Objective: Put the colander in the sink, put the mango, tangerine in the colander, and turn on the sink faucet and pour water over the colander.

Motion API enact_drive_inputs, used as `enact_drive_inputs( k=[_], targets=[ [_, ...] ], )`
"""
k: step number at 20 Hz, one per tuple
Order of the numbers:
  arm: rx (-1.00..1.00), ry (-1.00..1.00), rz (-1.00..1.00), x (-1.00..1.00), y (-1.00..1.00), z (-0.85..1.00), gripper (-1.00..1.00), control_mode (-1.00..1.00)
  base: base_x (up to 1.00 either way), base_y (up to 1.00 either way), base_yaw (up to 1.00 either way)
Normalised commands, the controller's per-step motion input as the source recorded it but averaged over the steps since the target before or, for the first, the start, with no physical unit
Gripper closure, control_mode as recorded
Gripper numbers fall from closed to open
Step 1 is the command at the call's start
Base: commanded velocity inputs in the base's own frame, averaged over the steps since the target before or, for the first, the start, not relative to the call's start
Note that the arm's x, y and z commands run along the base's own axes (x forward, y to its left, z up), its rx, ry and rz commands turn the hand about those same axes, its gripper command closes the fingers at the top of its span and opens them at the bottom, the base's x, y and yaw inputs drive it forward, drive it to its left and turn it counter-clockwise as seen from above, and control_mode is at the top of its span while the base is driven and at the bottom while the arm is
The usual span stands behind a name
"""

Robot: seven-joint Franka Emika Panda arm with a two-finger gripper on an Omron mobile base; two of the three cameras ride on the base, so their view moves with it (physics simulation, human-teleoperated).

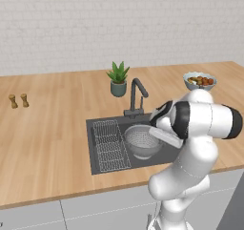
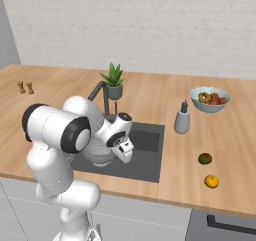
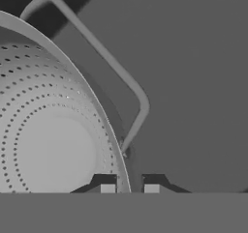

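One step of three looks nearly done: the colander (image 1: 142, 141) sits upright inside the sink (image 1: 102, 126), its open side up, beside the wire rack (image 1: 110, 145) and in front of the faucet (image 1: 136, 96). It is round, so it has no real long axis; only the line through its two loop handles gives a direction, and in the hand view one handle (image 3: 104, 58) sticks out from the rim toward the bare sink floor.

The gripper (image 3: 129, 187) is low over the colander's rim. Its tips stand on both sides of the rim, one inside and one outside, with a narrow gap; I cannot tell if they press the metal or are just free of it.

I judge that the next move is to let go fully, lift straight up, and swing right to the fruit. The mango (image 2: 204, 158) and the tangerine (image 2: 211, 181) lie on the counter (image 2: 225, 135), near each other and well apart from the sink. Both are small and round, so they may roll under a careless grasp.
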Motion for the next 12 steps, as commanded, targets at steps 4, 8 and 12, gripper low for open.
enact_drive_inputs(
  k=[4, 8, 12],
  targets=[
    [0.0, -0.07, 0.06, 0.01, 0.06, -0.22, 1.0, -1.0, 0.0, 0.0, 0.0],
    [0.0, -0.02, 0.04, 0.0, 0.0, -0.19, 1.0, -1.0, 0.0, 0.0, 0.0],
    [0.0, 0.0, 0.04, 0.04, 0.0, -0.03, 1.0, -1.0, 0.0, 0.0, 0.0]
  ],
)
